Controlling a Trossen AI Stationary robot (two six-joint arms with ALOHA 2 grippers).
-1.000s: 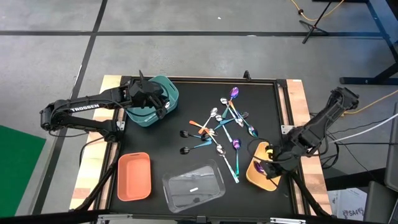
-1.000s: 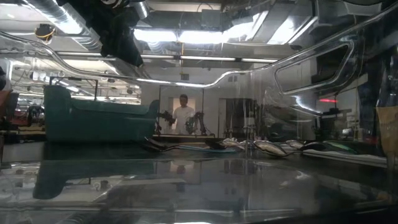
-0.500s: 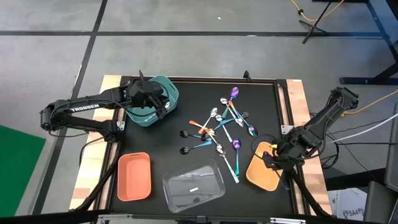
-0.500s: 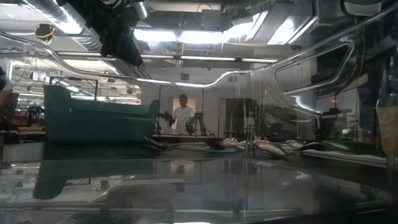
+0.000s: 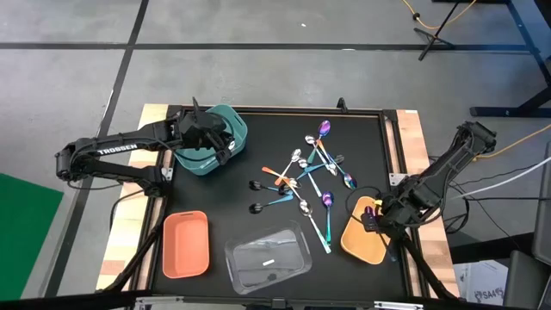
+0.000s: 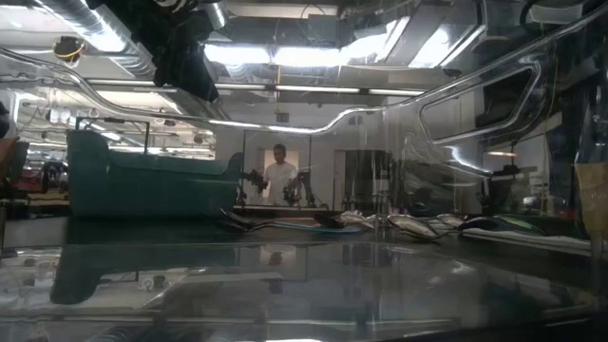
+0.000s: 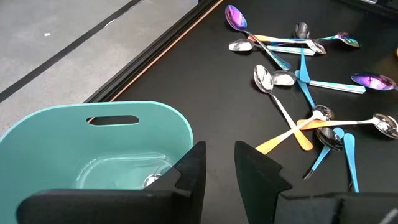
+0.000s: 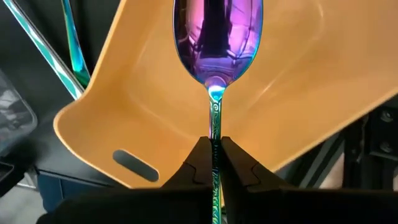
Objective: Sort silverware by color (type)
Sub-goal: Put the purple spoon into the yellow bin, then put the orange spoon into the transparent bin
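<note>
The silverware, several thin spoons (image 5: 306, 176), lies in a loose pile on the black mat; the left wrist view shows them too (image 7: 305, 81). My right gripper (image 5: 379, 217) hangs over the yellow bin (image 5: 362, 241), shut on a spoon with a purple bowl (image 8: 216, 37) and a teal handle. My left gripper (image 7: 219, 171) stands open and empty above the teal bin (image 5: 215, 138), near its rim. A silver spoon (image 7: 151, 181) lies in the bottom of that bin. My right gripper pinches the spoon's teal handle (image 8: 214, 127) between its two fingertips (image 8: 198, 158), a short way behind the bowl. The fingers slant steeply down and lie along the handle. The spoon sticks out past the fingertips, its purple bowl clear above the inside of the yellow bin (image 8: 298, 81).
A salmon bin (image 5: 186, 244) and a clear bin (image 5: 267, 257) stand near the table's front edge. In the low view the clear bin's wall fills the foreground, with the teal bin (image 6: 152, 185) and spoons (image 6: 399, 223) behind it. A person stands far back in the room.
My right gripper has tipped more steeply down and rolled over the yellow bin, sinking a little. The spoon has swung with it: its purple bowl now shows nearer the bin's far end.
</note>
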